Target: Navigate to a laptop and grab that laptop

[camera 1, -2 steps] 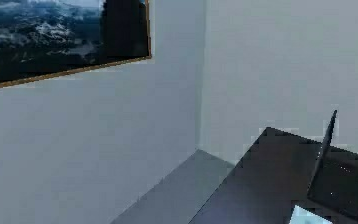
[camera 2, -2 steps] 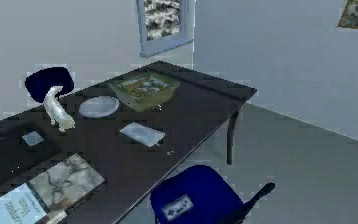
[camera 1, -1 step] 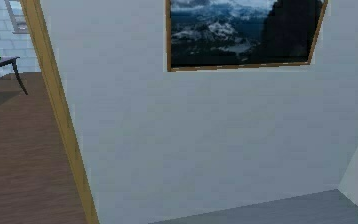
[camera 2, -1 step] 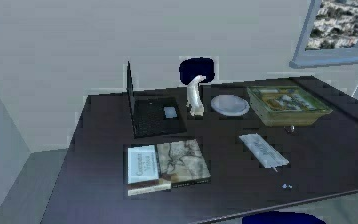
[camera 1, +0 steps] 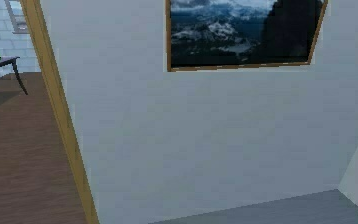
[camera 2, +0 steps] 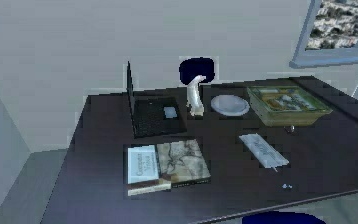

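A dark laptop stands with its lid raised on the left part of a dark wooden table in the arm side view. Its screen faces the view's right, and its keyboard base lies flat on the tabletop. A small pale flat thing lies at the base's right edge.
On the table are a white curved figure, a grey plate, a greenish tray, an open book and a pale flat item. Blue chairs stand at its far and near sides. In the forward view: a wall, a mountain picture and a wooden door frame.
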